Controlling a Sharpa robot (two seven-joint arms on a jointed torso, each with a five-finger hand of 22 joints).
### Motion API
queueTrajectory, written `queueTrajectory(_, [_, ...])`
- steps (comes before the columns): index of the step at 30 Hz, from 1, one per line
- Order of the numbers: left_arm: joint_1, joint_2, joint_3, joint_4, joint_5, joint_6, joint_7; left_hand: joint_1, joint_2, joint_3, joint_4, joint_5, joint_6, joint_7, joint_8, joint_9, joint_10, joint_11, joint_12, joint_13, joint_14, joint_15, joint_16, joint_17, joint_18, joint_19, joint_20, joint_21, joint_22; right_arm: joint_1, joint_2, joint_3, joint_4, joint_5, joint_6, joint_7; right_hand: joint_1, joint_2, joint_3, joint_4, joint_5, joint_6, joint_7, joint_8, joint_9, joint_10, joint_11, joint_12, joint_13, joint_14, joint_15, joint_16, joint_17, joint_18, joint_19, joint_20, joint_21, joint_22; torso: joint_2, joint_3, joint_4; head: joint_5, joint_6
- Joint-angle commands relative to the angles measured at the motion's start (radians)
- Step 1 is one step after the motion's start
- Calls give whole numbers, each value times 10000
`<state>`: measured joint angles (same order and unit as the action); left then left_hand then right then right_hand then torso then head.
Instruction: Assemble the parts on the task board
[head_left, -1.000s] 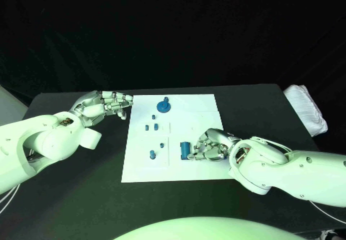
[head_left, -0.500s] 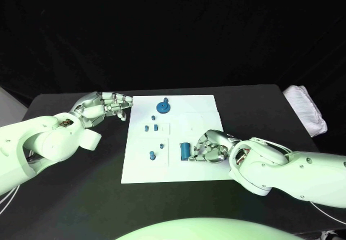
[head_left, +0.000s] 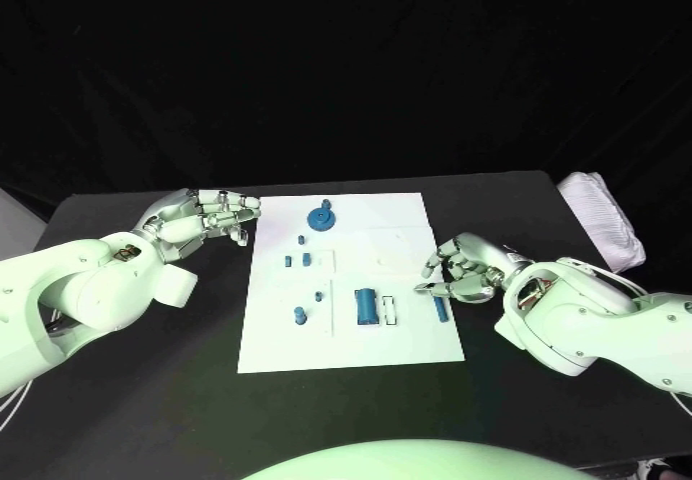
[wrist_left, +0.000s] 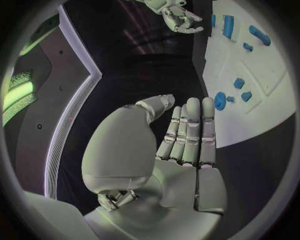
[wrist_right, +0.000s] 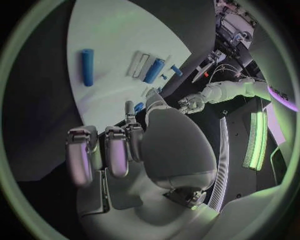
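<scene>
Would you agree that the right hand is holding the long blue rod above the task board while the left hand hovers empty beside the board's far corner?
Not quite: the right hand holds nothing. The long blue rod lies flat on the task board near its right edge, just beside that hand's fingertips, as the head view shows. The rest stands: the left hand is empty, hovering beside the board's far left corner.

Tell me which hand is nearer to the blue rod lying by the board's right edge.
Right. The right hand hovers just beside the blue rod; the left hand sits off the task board's far-left corner.
</scene>
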<state>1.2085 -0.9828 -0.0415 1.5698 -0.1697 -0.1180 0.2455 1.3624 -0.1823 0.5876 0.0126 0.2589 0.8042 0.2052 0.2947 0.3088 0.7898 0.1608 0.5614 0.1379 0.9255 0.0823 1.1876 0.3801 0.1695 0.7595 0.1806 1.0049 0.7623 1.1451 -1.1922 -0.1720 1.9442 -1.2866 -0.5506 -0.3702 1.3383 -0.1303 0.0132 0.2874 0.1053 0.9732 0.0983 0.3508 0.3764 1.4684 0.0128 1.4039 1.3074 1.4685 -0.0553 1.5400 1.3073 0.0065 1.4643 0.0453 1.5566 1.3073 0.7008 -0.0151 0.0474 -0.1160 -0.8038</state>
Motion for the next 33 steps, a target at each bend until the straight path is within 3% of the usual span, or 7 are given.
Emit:
queueTrajectory(1, [-2, 16, 2, 51, -22, 173, 291, -100, 26, 3, 49, 14, -96, 102, 63, -17, -59, -17, 64, -10, -46, 49, 14, -7, 140, 20, 42, -66, -12, 34, -292, -34, -100, -351, 141, 201, 4, -130, 77, -2, -102, 26, 21, -64, -11, 274, 76, -65, 1675, 867, 67, 0, 1896, -44, 1039, 78, 35, 2607, 16, 10, -22, -96, 31])
queueTrajectory(5, [-2, 8, 2, 76, -22, 179, 309, -100, 26, 3, 49, 14, -96, 102, 63, -17, -59, -17, 64, -10, -46, 49, 14, -7, 140, 20, 42, -66, -12, -78, -505, -68, -183, -1004, 403, -64, 19, -190, 94, 5, -140, 84, 11, -48, -1, 264, 71, -85, 1666, 867, 67, 2, 1903, -44, 1039, 83, 38, 2607, 24, 37, -39, -220, 40])
queueTrajectory(10, [-4, 15, 2, 84, -22, 201, 300, -100, 26, 3, 49, 14, -96, 102, 63, -17, -59, -17, 64, -10, -46, 49, 14, -7, 140, 20, 42, -66, -12, -206, -631, -88, -202, -1658, 584, -444, -6, -253, 156, 28, -155, 315, -51, 46, 42, 257, 26, -106, 1657, 865, 36, -1, 1897, -47, 1043, 77, 53, 2611, 9, 50, -49, -241, 35])
queueTrajectory(15, [-12, 22, 1, 75, -22, 210, 294, -109, 27, -2, 59, 14, -97, 100, 72, -18, -61, -18, 74, -11, -48, 49, 18, -6, 141, 21, 44, -78, -21, -328, -658, -120, -191, -1980, 742, -756, -113, -307, 197, 40, -170, 524, -123, 150, 87, 247, -35, -141, 1640, 863, -11, -6, 1891, -45, 1041, 46, 43, 2609, -6, 29, -26, -249, 26])
queueTrajectory(23, [-26, 27, 1, 68, -22, 223, 271, -109, 28, -2, 62, 14, -99, 99, 75, -19, -65, -19, 77, -12, -49, 48, 20, -6, 141, 22, 45, -83, -24, -592, -417, -138, -291, -2098, 812, -963, -248, -299, 237, 53, -158, 657, -177, 228, 120, 251, -82, -144, 1639, 861, -51, -11, 1884, -48, 1044, 14, 58, 2612, 4, 28, -24, -243, 49])
queueTrajectory(29, [-30, 9, 1, 80, -22, 221, 248, -109, 28, -2, 62, 14, -99, 99, 75, -19, -65, -19, 77, -12, -49, 48, 20, -6, 141, 22, 45, -83, -24, -744, -185, -140, -452, -2134, 862, -1073, -219, -207, 354, 26, -79, 695, -214, 251, 128, 264, -118, -130, 1647, 864, -83, -7, 1895, -53, 1050, -16, 82, 2619, 23, 14, -20, -248, 47])
queueTrajectory(33, [-30, 2, 1, 89, -22, 226, 240, -107, 32, -1, 63, 16, -103, 99, 78, -20, -71, -19, 80, -14, -52, 48, 21, -6, 142, 24, 45, -89, -29, -846, 72, -140, -638, -2246, 887, -1157, -101, -144, 481, 4, 7, 697, -233, 248, 125, 267, -138, -136, 1646, 869, -105, 0, 1915, -53, 1050, -39, 81, 2619, 21, 26, -30, -219, 30])
